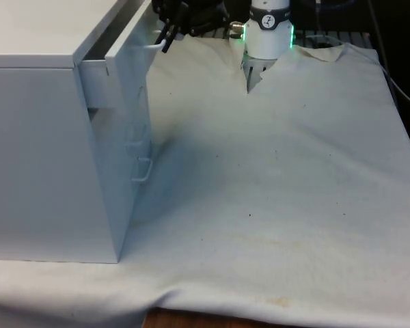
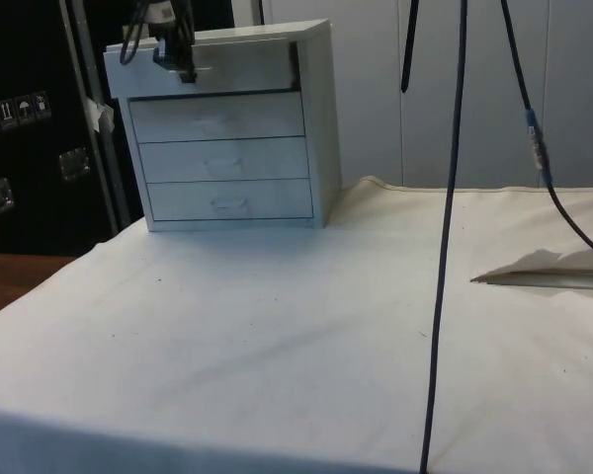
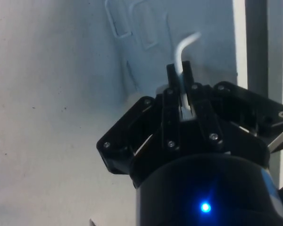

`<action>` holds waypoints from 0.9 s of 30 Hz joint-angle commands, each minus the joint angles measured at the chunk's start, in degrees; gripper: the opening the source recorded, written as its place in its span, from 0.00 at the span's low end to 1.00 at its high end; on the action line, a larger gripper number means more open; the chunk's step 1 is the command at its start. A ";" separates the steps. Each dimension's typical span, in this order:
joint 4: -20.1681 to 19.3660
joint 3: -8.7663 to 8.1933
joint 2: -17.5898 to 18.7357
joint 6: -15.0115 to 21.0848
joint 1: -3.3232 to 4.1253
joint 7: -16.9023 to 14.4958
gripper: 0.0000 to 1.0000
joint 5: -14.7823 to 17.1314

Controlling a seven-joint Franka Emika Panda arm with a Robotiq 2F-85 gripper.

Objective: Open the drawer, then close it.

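The top drawer (image 1: 126, 51) of the white chest (image 2: 227, 128) — at the bench's nine o'clock in the front view — is pulled partly out. Its thin, stiff wire handle (image 3: 186, 47) is pinched by the hand (image 3: 180, 77); a light, smooth slide is expected.

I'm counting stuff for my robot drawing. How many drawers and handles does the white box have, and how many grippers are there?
Chests: 1, the white chest
Drawers: 4, with the top drawer pulled out a bit and three shut below it
Handles: 4, one on each drawer; the top handle sits between the black gripper's fingers
Grippers: 2, the black gripper and the white one with pointed metal fingers
Total: 11
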 commanded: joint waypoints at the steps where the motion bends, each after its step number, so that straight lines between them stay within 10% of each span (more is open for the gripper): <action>1: 0.46 -0.40 -0.11 -0.29 0.92 0.63 0.00 -0.46; 11: 1.20 0.74 0.17 -2.52 2.81 4.35 0.00 -2.06; 27: 3.32 4.01 0.46 -6.07 3.90 10.03 0.00 -6.70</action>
